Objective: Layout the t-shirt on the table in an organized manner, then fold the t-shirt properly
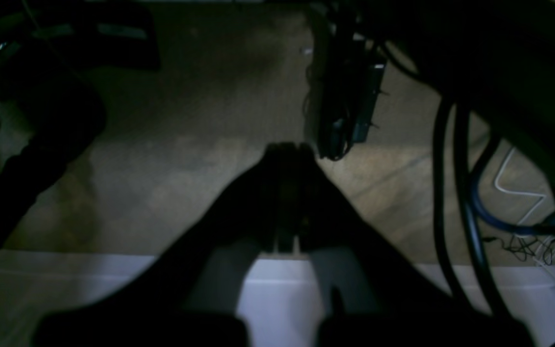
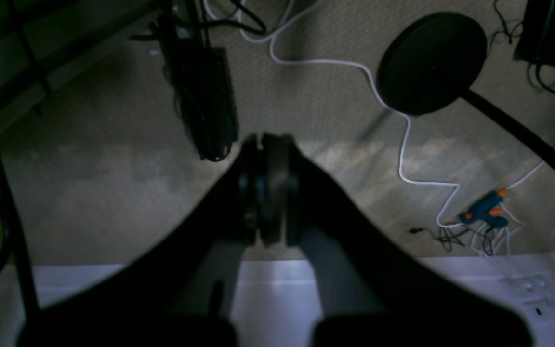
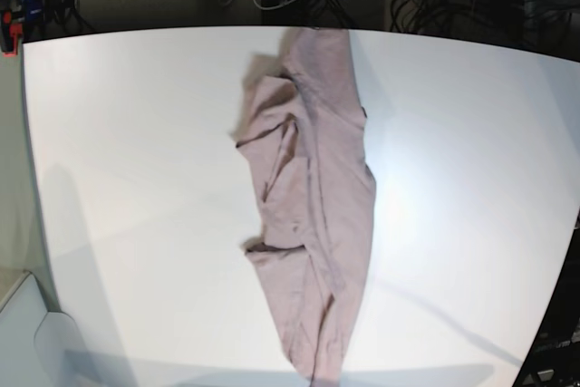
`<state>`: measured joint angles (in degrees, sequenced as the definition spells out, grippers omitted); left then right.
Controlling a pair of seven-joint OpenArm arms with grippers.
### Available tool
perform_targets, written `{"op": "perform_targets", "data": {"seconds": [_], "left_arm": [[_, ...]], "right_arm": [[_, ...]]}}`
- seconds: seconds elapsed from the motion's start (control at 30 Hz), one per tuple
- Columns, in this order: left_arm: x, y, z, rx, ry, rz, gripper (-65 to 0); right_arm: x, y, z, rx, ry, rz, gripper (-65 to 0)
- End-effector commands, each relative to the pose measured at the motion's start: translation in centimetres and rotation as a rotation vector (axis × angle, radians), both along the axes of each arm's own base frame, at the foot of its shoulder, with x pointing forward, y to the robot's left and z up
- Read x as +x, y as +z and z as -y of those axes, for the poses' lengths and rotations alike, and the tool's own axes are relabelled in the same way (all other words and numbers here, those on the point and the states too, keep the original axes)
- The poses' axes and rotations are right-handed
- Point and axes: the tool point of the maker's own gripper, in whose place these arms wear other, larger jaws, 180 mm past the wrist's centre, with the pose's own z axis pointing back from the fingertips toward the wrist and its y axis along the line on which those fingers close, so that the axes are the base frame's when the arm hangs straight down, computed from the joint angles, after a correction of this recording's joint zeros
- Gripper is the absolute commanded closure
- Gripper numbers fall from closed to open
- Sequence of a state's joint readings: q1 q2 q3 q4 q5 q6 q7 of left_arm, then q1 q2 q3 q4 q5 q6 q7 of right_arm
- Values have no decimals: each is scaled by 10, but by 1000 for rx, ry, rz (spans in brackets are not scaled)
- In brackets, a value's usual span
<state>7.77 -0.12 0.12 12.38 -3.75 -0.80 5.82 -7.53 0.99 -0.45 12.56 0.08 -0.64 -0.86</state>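
A wide white surface (image 3: pixel 136 178) fills the base view, with dark floor and tangled cables beyond its far edge. The t-shirt (image 3: pixel 313 197), dusty pink, lies in a long rumpled band down the middle of the surface, reaching from the far edge to the near edge, creased and folded over itself along its left side, with bare white on both sides of it. Both grippers show at the top of the base view. Both wrist cameras look down onto a carpeted floor beside a white wall, and no cloth appears in either view. The left pincer (image 1: pixel 289 149) is dark and blurred, its two fingers pressed together at the tips with nothing between them; black and blue cables hang to its right. The right pincer (image 2: pixel 270 144) is likewise pressed together and empty. Beyond it on the floor sit a round black lamp base (image 2: pixel 431 62), a winding white cable (image 2: pixel 405 144) and a blue and orange glue gun (image 2: pixel 484 212).
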Motion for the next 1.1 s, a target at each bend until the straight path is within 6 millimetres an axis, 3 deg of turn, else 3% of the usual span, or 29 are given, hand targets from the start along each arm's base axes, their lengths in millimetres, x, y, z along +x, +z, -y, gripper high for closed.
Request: {"op": "perform_targets", "data": {"seconds": [0.0, 1.07], "left_arm": [[-4, 0, -2, 11, 4, -8, 0], [-2, 1, -6, 16, 6, 8, 0]], "right_arm": [[-3, 0, -1, 14, -3, 1, 0], [-1, 0, -1, 13, -4, 10, 0]]}}
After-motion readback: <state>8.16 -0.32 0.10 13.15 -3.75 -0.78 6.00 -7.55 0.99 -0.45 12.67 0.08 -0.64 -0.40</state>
